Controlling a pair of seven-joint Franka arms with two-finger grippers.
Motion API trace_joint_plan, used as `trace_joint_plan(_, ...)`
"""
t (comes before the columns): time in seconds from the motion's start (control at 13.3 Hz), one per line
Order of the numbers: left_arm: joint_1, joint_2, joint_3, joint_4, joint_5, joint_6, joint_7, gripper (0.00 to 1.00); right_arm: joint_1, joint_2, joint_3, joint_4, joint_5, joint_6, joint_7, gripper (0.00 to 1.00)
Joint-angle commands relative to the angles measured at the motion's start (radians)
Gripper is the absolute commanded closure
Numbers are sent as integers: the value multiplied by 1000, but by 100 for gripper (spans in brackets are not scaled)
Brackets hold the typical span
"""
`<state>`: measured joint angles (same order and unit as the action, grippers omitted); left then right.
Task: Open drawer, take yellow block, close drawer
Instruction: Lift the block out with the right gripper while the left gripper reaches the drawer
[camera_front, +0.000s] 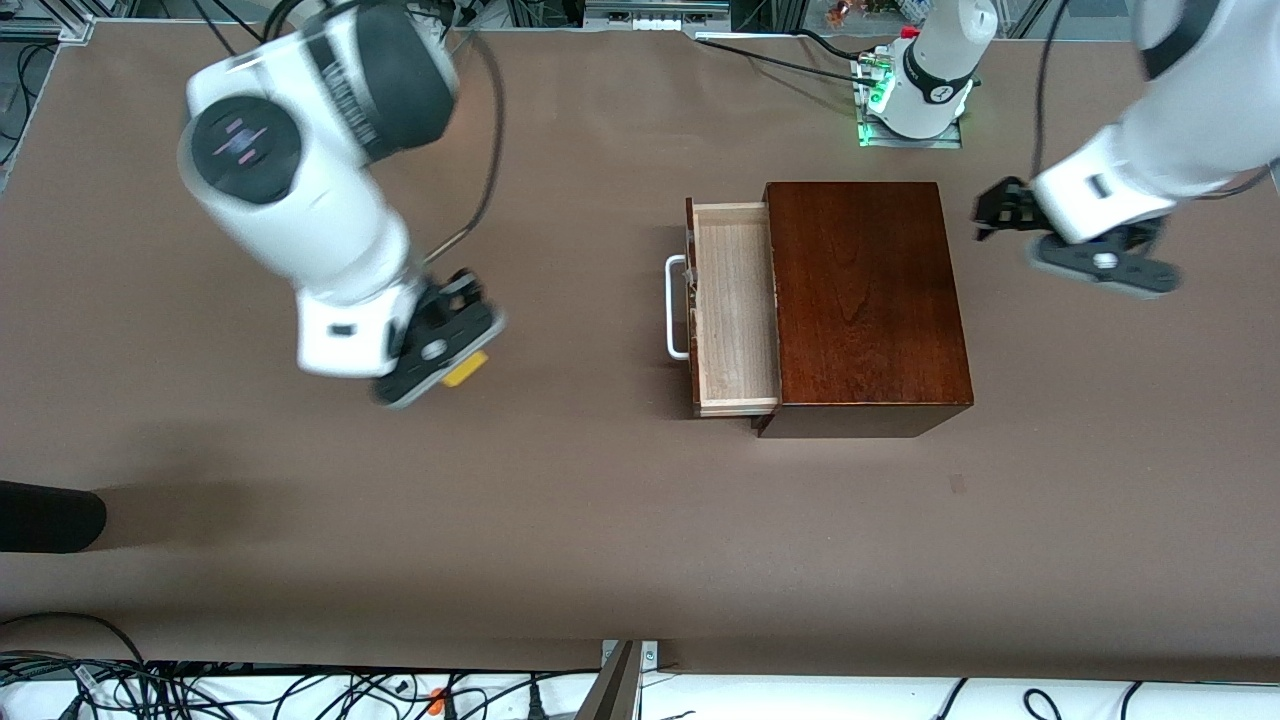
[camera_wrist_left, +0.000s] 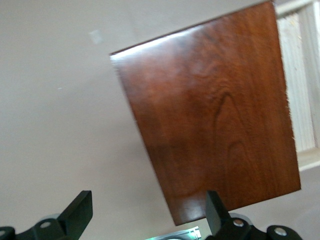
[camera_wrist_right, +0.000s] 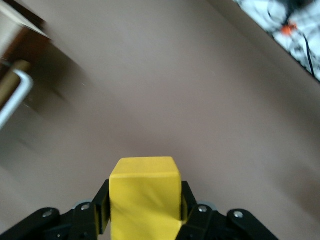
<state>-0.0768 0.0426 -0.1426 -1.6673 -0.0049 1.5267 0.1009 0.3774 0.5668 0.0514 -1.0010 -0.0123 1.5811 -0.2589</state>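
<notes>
While the drawer stands pulled out of the wooden box, the yellow block is held up in the air by the right gripper, over the bare brown table toward the right arm's end, at about nine o'clock from the drawer in the front view. In the right wrist view the black fingers are seen pressed on two sides of the yellow block, so the grip is closed on it. The pale tray of the drawer is seen with nothing inside, and its white handle is turned toward the right arm's end of the table. The dark reddish-brown box is placed near the middle of the table. At about three o'clock from the box, the left gripper is kept above the table, where the left arm is moving. Its two fingers are seen well apart in the left wrist view, with nothing between them, and the box top is seen under them.
</notes>
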Motion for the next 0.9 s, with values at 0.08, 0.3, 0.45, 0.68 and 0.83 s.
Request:
trace_joint_plan(0.08,-5,89,-99,46,-87,45,-61,0,-127,-47,16,-158,34,22,0,100)
trace_joint_plan(0.3,-21,189,-210,87,-109,156,-235,0,-212,-87,4,-405,42,195,-3,100)
trace_joint_plan(0.45,-90,239,-226,93,-109,261,-346,0,-219,-122,-36,-596,41,362,3,100)
trace_joint_plan(0.68,-228,322,-224,93,-96,439,-540,0,-221,-133,-59,-746,42,492,26,100)
trace_joint_plan(0.83,-317,382,-219,90,-92,541,-643,0,-223,-142,-62,-842,40,580,67,100)
